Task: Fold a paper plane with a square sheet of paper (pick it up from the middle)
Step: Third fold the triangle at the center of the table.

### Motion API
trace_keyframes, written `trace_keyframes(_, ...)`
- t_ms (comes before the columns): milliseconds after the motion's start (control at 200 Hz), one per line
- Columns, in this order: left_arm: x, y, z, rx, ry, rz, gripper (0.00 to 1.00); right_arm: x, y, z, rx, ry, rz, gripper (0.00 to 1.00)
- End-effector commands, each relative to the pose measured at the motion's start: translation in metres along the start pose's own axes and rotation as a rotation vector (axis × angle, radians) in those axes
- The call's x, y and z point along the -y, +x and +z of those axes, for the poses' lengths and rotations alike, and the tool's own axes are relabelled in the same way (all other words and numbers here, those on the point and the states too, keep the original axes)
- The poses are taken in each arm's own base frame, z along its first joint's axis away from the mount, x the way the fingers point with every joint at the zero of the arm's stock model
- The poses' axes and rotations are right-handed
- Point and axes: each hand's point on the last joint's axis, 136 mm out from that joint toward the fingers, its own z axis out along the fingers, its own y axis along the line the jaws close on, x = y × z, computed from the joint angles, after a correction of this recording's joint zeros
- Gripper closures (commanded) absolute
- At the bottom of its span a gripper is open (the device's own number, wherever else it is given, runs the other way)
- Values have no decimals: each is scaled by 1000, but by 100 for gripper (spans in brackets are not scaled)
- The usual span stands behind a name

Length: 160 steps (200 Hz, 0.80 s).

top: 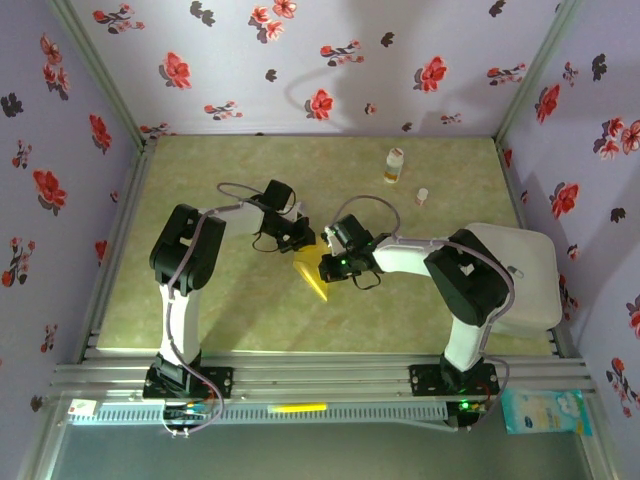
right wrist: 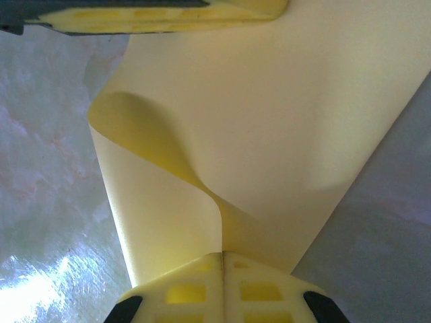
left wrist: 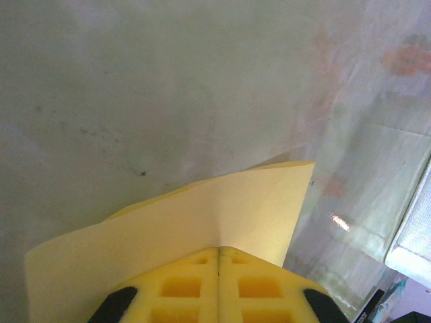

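Observation:
The square sheet of paper (top: 311,273), mustard yellow, hangs between both grippers above the table's middle, its pointed lower end toward the near side. My left gripper (top: 300,238) is shut on one edge; in the left wrist view the sheet (left wrist: 202,215) spreads away from the shut jaws (left wrist: 219,252). My right gripper (top: 336,262) is shut on the opposite edge. In the right wrist view the sheet (right wrist: 283,114) curls in an S-bend out of the shut jaws (right wrist: 223,254), and the left gripper's yellow fingers (right wrist: 155,9) pinch its far edge.
A small white-and-orange bottle (top: 394,165) stands at the back right, with a tiny white cap-like thing (top: 422,197) near it. A large white object (top: 525,270) lies at the right edge behind the right arm. Floral walls enclose the greenish table (top: 200,310).

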Motion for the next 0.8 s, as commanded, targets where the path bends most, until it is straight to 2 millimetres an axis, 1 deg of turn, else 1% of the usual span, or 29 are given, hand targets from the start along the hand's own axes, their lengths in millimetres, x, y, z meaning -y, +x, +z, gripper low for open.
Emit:
trace_keyframes(0, -19, 10, 1, -10, -80, -45, 95, 6, 2, -1, 3, 25, -3, 100)
trace_keyframes(190, -20, 11, 1, -11, -81, -47, 95, 10, 7, 4, -15, 32, 6, 100)
trace_keyframes(305, -14, 7, -2, 5, -69, -41, 94, 13, 9, 5, -22, 43, 1, 100)
trace_keyframes(390, -8, 2, -8, 43, -58, -38, 92, 14, 10, 7, -28, 43, 1, 100)
trace_keyframes(540, 9, -7, -21, 110, -9, -26, 83, 13, 10, 8, -30, 39, 1, 100)
trace_keyframes(675, 14, -9, -32, 143, -5, -19, 78, 13, 10, 8, -28, 36, -1, 100)
trace_keyframes(795, 17, -6, -39, 154, -1, -17, 77, 13, 10, 9, -31, 37, -1, 100)
